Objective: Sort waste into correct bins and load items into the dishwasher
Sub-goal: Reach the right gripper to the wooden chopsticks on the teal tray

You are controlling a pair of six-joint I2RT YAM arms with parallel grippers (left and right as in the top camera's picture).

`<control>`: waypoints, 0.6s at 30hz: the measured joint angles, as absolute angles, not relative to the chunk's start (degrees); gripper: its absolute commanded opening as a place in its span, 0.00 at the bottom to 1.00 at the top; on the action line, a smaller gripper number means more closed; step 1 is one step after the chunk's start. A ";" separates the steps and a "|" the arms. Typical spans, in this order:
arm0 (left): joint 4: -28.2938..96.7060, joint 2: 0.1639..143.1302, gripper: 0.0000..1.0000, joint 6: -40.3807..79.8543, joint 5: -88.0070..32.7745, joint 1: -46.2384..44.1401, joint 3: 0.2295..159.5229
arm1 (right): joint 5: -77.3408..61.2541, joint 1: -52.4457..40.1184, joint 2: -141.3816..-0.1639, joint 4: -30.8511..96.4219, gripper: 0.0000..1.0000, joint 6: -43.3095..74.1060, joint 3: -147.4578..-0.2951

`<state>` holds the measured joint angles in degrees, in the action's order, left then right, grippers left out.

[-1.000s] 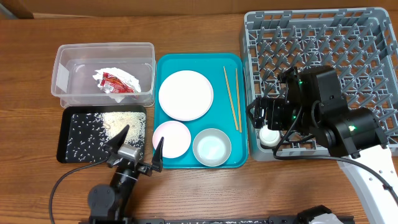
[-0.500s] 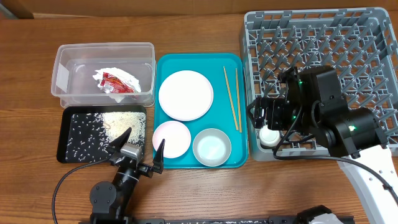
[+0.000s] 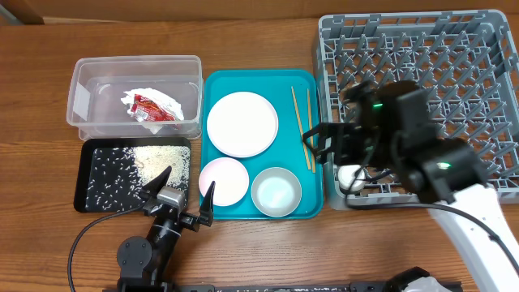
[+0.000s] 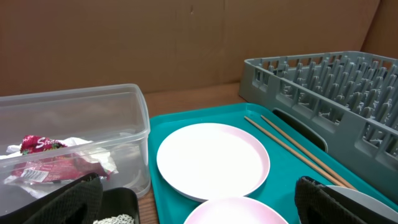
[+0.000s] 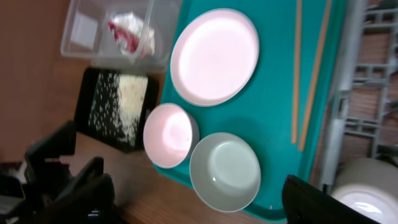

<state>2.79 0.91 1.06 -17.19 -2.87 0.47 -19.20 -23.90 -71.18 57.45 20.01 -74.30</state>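
Note:
The white cup (image 3: 350, 177) stands in the front left corner of the grey dish rack (image 3: 422, 49), and also shows in the right wrist view (image 5: 360, 186). My right gripper (image 3: 328, 146) is open and empty, at the rack's left wall over the teal tray's edge. The large white plate (image 3: 242, 123), pink bowl (image 3: 224, 180), grey bowl (image 3: 276, 191) and chopsticks (image 3: 302, 126) lie on the teal tray (image 3: 259, 81). Napkin and red wrapper (image 3: 150, 105) are in the clear tub (image 3: 134, 69). Rice (image 3: 166, 162) lies in the black tray (image 3: 89, 195). My left gripper (image 3: 180, 195) is open, low at the front.
In the left wrist view the pink bowl (image 4: 233, 211) sits between my open fingers, with the white plate (image 4: 211, 158) behind it. The rack's wall (image 4: 311, 81) rises at the right. Bare wooden table lies in front of the trays.
My right arm has moved left and up, away from the cup, which stays in the rack's corner. The left arm has barely moved.

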 measured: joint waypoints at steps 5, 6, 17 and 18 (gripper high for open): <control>2.76 0.91 1.00 1.06 -17.19 -2.87 0.47 | -7.03 -36.14 -80.77 54.94 0.73 21.15 -74.30; 2.79 0.91 1.00 1.06 -17.21 -2.87 0.47 | -4.36 -37.47 -83.13 54.15 0.70 21.50 -74.30; 2.79 0.91 1.00 1.06 -17.21 -2.87 0.47 | 11.81 -34.54 -105.01 41.28 0.56 18.96 -74.26; 2.79 0.91 1.00 1.06 -17.21 -2.87 0.47 | 11.90 -33.87 -106.30 40.97 0.56 18.28 -74.26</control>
